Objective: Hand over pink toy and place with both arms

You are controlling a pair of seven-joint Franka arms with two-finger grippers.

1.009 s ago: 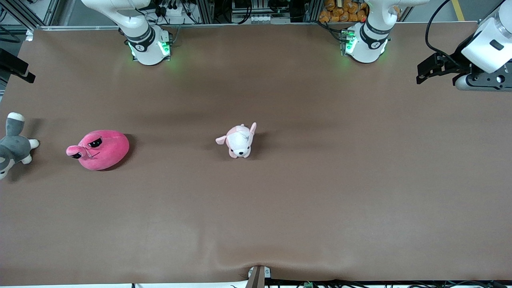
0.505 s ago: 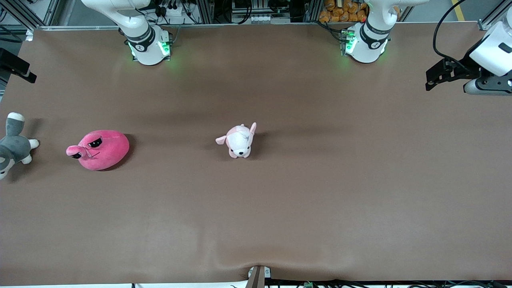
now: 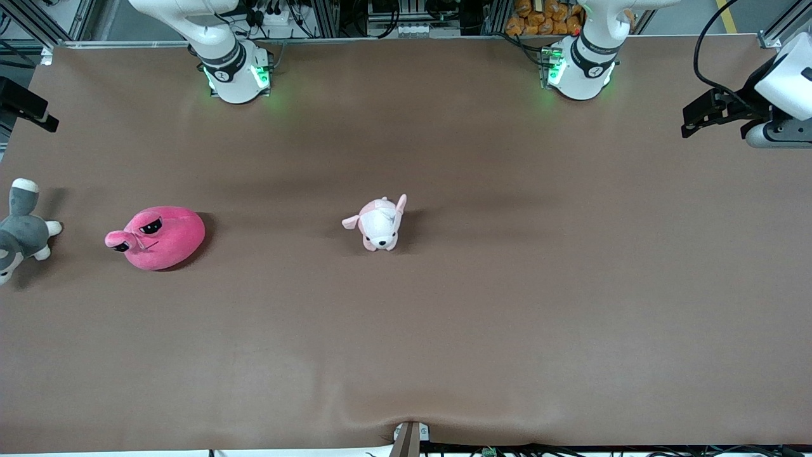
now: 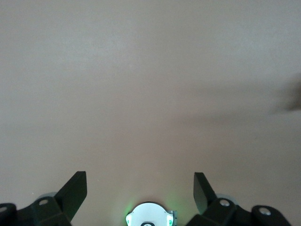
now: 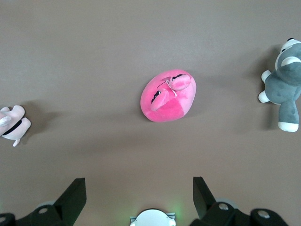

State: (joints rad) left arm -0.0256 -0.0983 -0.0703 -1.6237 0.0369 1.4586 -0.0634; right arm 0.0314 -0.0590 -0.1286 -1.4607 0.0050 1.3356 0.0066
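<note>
while both arms hang clear, the pink toy (image 3: 157,237) lies on the worktop (image 3: 507,285).
left pincer (image 4: 140,189) and right pincer (image 5: 139,194) gape wide, holding nothing; this fits before pickup or after placing.

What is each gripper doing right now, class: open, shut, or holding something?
Left gripper: open, holding nothing, over bare table.
Right gripper: open, holding nothing, above the pink toy.

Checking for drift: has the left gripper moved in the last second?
Yes. The left gripper slid closer to the left arm's base.
</note>
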